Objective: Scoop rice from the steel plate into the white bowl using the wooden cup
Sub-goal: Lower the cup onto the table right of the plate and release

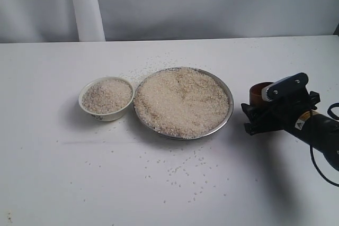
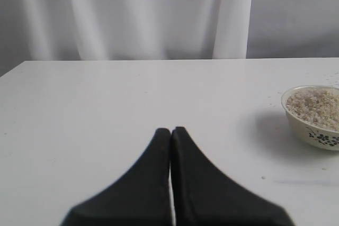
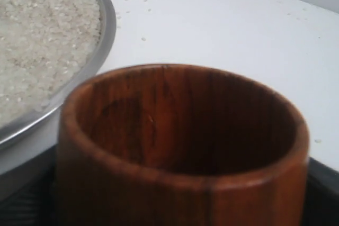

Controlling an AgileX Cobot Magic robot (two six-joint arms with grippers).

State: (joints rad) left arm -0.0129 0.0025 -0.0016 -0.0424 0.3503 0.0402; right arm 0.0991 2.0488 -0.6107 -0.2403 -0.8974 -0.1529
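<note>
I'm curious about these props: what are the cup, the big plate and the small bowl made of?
Cup: wood, reddish-brown with dark grain streaks and a smooth finish. Plate: looks like polished metal, probably steel, judging by its shiny silvery rim. Bowl: likely glazed ceramic, plain off-white with no flower marks.

The white bowl point(image 1: 108, 115) and steel plate point(image 1: 231, 107) stand almost touching, a sliver between. The right claw point(image 1: 262, 107) gripping the wooden cup point(image 1: 257, 90) crowds the plate's right; the desk point(image 1: 53, 173) elsewhere lies open.
</note>
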